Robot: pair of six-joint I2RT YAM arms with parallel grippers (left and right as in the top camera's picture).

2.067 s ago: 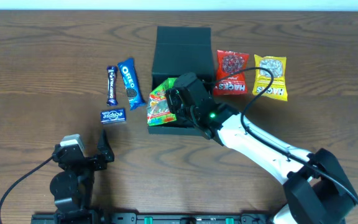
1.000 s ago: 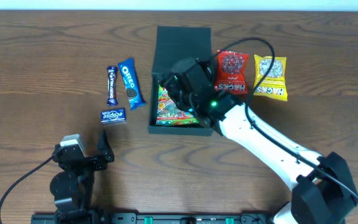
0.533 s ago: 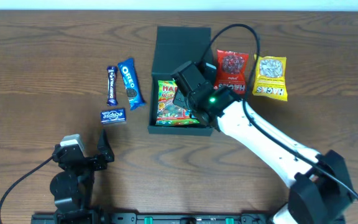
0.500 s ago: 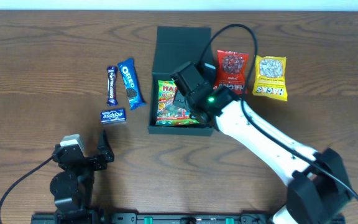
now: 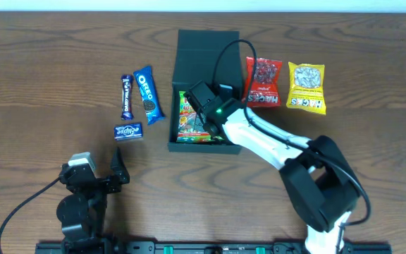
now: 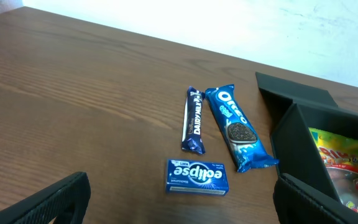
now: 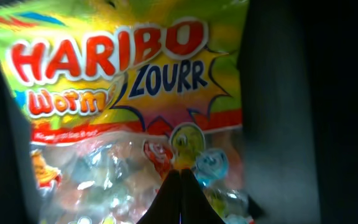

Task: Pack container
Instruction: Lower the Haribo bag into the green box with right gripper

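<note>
The dark container [image 5: 206,53] stands open at the table's middle back, its flap lid lying back. A Haribo bag [image 5: 187,128] lies flat inside it. My right gripper [image 5: 201,100] is down inside the container over the bag's lower part. In the right wrist view its fingers [image 7: 180,175] are shut together, tips against the Haribo bag [image 7: 123,81], with the container's dark wall [image 7: 278,106] to the right. My left gripper [image 5: 94,173] is open and empty at the front left. Its view shows the container [image 6: 291,130] with the bag [image 6: 340,162] inside.
An Oreo pack [image 5: 146,95], a Dairy Milk bar [image 5: 126,97] and a blue Eclipse box [image 5: 128,131] lie left of the container. A red snack packet [image 5: 262,82] and a yellow one [image 5: 306,87] lie to its right. The right arm's cable loops over the lid.
My right gripper carried the Haribo bag into the container and laid it flat. It then shifted left and down over the bag. The left arm has not moved.
</note>
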